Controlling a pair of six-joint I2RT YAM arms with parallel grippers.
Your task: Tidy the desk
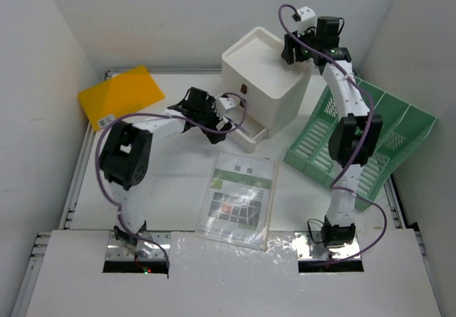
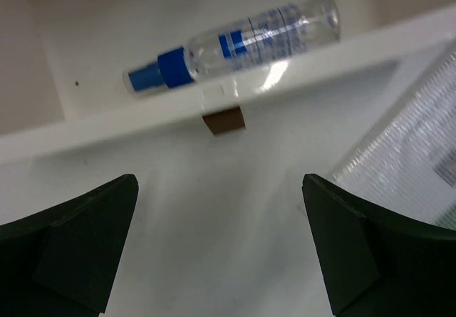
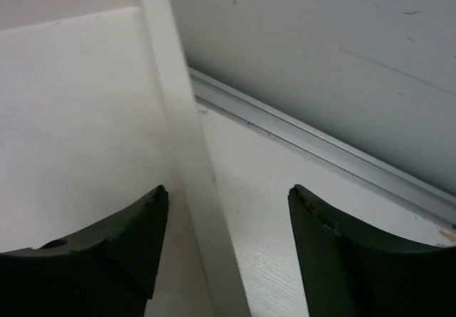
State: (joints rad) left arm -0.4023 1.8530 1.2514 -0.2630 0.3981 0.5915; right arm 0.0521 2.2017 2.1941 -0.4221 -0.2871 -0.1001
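Top external view: the worktop (image 1: pixel 178 182) stretches ahead of my two arms and carries everything. A white drawer box (image 1: pixel 263 75) stands toward its far edge, with a drawer (image 1: pixel 251 135) at its base pulled out. A yellow folder (image 1: pixel 121 96) lies at the far left corner, a green file tray (image 1: pixel 370 142) along the right edge, and a printed sheet (image 1: pixel 239 199) near the middle of the near edge.

Left wrist view: my left pincer (image 2: pixel 219 189) is spread wide with nothing between its fingers. It faces the drawer, where a clear spray bottle (image 2: pixel 235 39) with a blue collar lies on its side.

Right wrist view: my right pincer (image 3: pixel 226 196) is spread astride the box's top rim, not pinching it.
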